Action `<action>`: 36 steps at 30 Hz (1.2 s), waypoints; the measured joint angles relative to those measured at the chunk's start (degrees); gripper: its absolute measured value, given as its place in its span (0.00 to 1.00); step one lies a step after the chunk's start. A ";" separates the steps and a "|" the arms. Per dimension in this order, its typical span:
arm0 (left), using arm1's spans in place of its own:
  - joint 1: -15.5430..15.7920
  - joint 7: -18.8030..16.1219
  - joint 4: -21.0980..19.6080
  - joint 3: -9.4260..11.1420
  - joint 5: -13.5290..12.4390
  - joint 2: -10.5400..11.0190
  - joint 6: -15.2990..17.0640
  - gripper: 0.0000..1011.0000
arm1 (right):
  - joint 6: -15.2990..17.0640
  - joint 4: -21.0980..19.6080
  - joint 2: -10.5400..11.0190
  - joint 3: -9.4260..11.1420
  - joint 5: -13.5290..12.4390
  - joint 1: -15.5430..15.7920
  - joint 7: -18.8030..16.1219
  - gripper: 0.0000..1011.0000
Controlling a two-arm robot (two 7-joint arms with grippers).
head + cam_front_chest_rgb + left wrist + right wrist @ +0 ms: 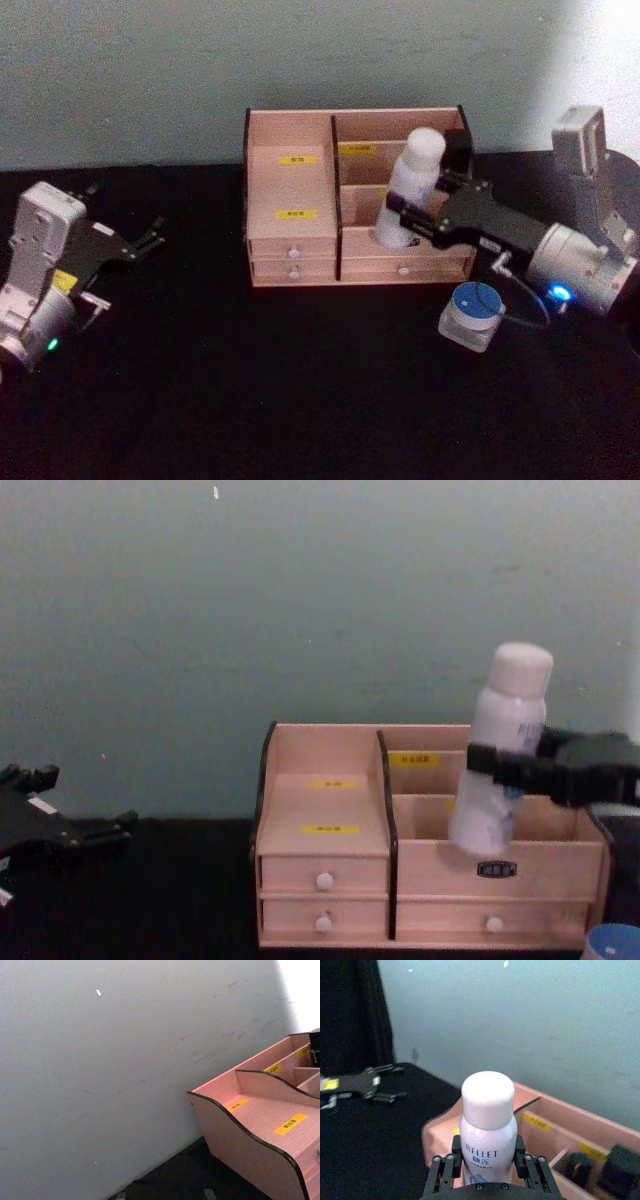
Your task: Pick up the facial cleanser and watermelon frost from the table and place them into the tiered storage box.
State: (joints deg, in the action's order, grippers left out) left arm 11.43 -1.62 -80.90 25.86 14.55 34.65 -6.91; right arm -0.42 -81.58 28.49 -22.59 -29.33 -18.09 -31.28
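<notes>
The facial cleanser, a tall white bottle with blue lettering, leans tilted over the right side of the tiered storage box. My right gripper is shut on its body. In the chest view the facial cleanser has its base at the front right compartment of the storage box; I cannot tell whether it touches. The right wrist view shows the facial cleanser clamped between the fingers. The watermelon frost, a blue-lidded jar, stands on the table before the box's right corner. My left gripper rests open at the far left.
The black table stretches wide in front of the box. A grey wall rises close behind it. The box's left stepped side shows in the left wrist view. The right arm's body lies above the jar's right side.
</notes>
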 joint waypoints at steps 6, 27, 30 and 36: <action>0.00 0.00 0.00 0.00 0.00 0.00 0.00 0.99 | -0.37 2.82 -1.94 0.34 0.99 -2.97 1.57 0.58; 0.00 0.00 0.00 0.00 0.00 0.00 0.00 0.99 | -2.47 16.55 -9.30 -0.64 6.23 -12.94 2.99 0.58; 0.00 0.00 0.00 0.00 0.00 0.00 0.00 0.99 | -2.72 17.81 -9.88 -0.69 6.70 -13.73 2.88 0.58; 0.00 0.00 0.00 0.00 0.00 0.00 0.00 0.99 | -3.26 21.67 -11.46 -0.72 7.66 -15.73 2.33 0.58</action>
State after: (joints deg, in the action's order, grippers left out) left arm 11.43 -1.62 -80.90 25.86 14.55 34.65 -6.91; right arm -3.68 -59.91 17.03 -23.31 -21.67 -33.82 -28.95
